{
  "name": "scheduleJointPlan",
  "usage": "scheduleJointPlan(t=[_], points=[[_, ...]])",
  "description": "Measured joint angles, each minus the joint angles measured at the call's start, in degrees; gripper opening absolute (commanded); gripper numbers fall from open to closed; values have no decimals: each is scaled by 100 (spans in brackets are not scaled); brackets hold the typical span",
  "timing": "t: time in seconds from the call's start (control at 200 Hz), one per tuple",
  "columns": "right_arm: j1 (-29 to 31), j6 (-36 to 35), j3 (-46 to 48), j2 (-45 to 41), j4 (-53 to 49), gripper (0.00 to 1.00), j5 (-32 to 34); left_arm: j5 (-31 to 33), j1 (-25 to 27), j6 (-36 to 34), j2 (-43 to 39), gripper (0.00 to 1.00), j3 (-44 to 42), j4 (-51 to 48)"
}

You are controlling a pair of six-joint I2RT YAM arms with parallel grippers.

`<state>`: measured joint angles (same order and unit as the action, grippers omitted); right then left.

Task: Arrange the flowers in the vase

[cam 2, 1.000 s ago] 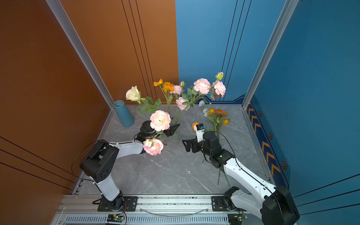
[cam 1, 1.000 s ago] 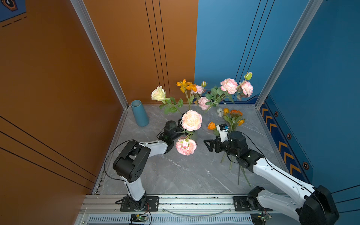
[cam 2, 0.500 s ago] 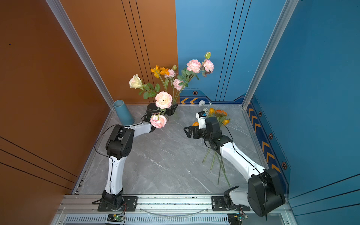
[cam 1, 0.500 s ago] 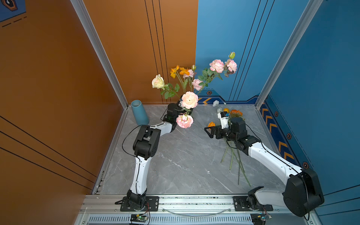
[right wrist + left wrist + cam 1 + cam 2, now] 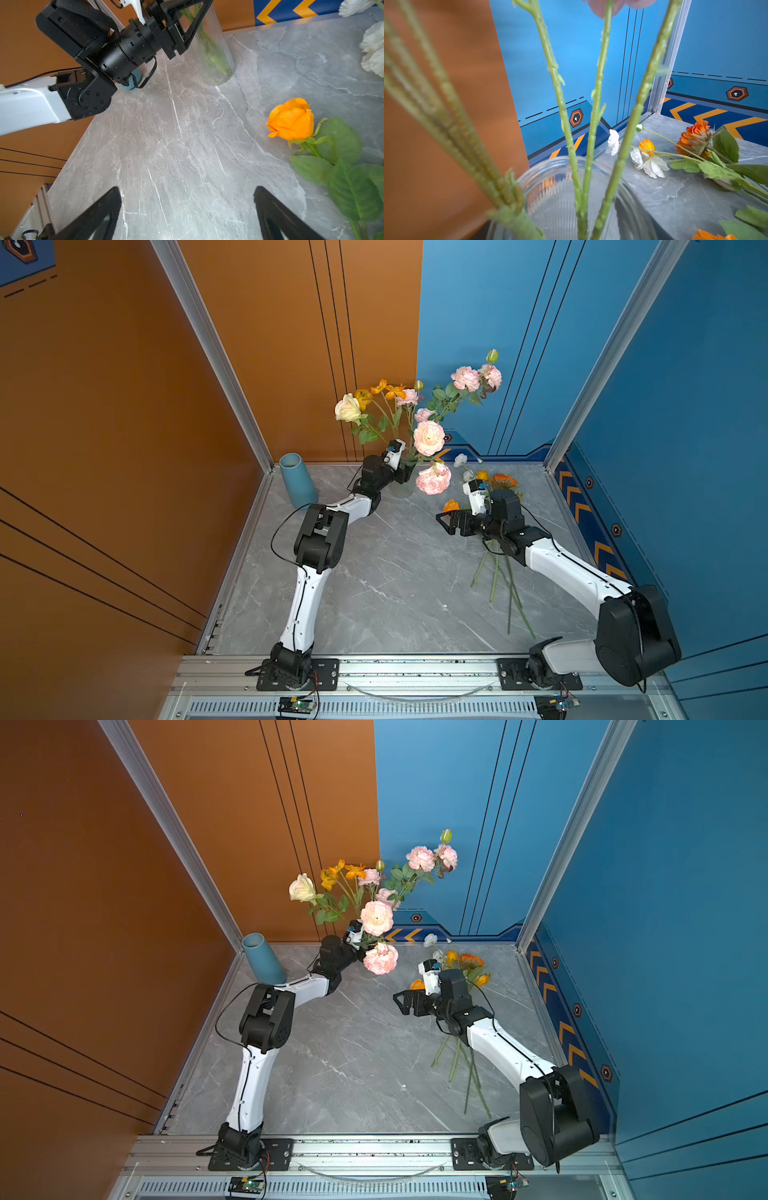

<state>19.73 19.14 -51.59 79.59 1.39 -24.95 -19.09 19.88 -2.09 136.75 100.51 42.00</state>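
Roughly half done: several flowers (image 5: 428, 437) are standing in the glass vase (image 5: 214, 56), which the left tool (image 5: 404, 473) is clamping near its rim. The loose flowers (image 5: 496, 483) are lying on the worktop (image 5: 395, 572), awaiting the right tool (image 5: 451, 522), which is hovering wide open and empty.

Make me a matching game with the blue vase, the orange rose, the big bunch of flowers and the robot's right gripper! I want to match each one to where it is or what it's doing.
Things:
1. blue vase
2. orange rose
3. flower bunch
4. right gripper

Places and states:
A. fingers wide apart, holding nothing
B. stems down in the glass vase
C. lying on the table
D. standing in a back corner

Right pairs: 1-D, 2-C, 3-B, 4-A.
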Motion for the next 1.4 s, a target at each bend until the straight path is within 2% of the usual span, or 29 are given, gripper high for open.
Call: scheduleJointPlan(t=[0.075,0.1,0.105,0.486,0.741,1.031,1.206,1.397], points=[[-20,0,0,0,22,100,-39,11,0,0,0,81,-2,4],[-28,0,0,0,28,100,-42,24,0,2,0,99,-7,39],[-31,0,0,0,31,100,-42,28,0,-13,0,100,-9,57],[-68,0,0,0,35,100,-83,195,-4,59,-2,98,-321,826],[-68,-2,0,-59,2,100,-81,221,-17,238,-22,98,-1178,1436],[-92,4,0,-535,-367,100,131,247,-44,396,-155,98,-2083,2188],[-345,192,2,-627,-726,100,393,387,-28,501,-846,98,-3298,2651],[-326,345,199,-831,-872,100,463,1224,269,468,-2592,98,-5536,2927]])
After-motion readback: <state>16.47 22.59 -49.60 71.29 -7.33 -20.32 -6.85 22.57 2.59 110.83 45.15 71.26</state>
